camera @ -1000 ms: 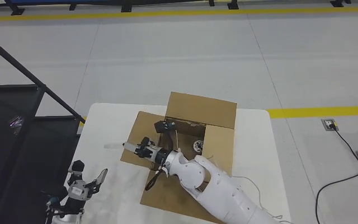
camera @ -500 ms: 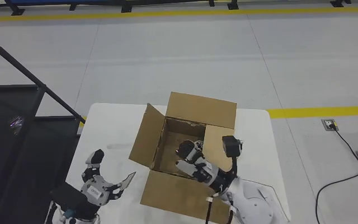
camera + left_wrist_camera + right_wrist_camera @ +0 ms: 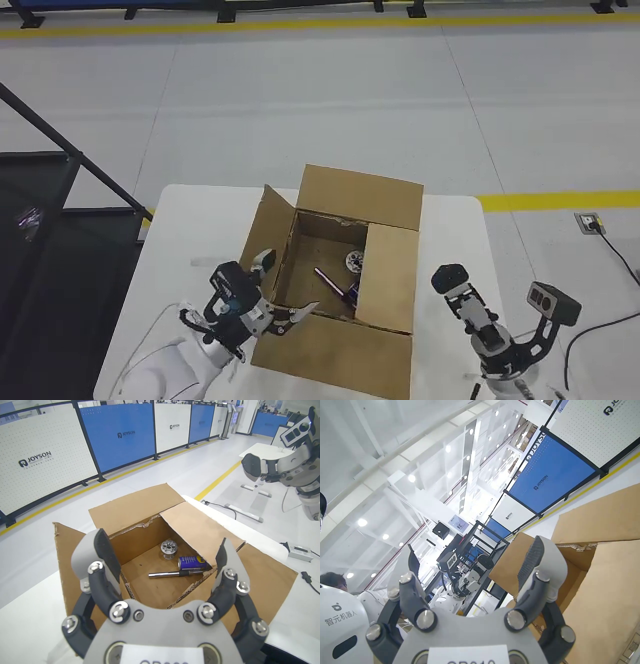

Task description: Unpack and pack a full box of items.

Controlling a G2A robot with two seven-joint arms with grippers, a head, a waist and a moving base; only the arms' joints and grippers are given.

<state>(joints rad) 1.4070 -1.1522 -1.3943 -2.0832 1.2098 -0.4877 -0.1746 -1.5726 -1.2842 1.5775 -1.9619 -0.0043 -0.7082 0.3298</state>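
The open cardboard box [image 3: 350,195] stands mid-table, flaps spread. Inside lie a round metal part [image 3: 168,548], a blue can [image 3: 192,562] and a metal rod with a black handle [image 3: 163,574]; the round part [image 3: 355,262] and the rod [image 3: 334,283] also show from above. My left gripper [image 3: 283,288] hovers open at the box's front-left corner, nothing between its fingers [image 3: 105,550]. My right gripper [image 3: 460,290] is raised off the box's right side, beyond the right flap. In its own wrist view it [image 3: 475,555] is open and empty, tilted up toward the ceiling.
The white table [image 3: 190,230] has bare room left of the box. The box's left flap [image 3: 272,235] stands upright; the right flap [image 3: 390,275] folds partly over the opening. A power socket box and cable [image 3: 298,552] lie on the floor to the table's right.
The right arm pulled back from over the box to its right side. The left arm came in from the table's front-left to the box corner. The left flap went from flat to upright.
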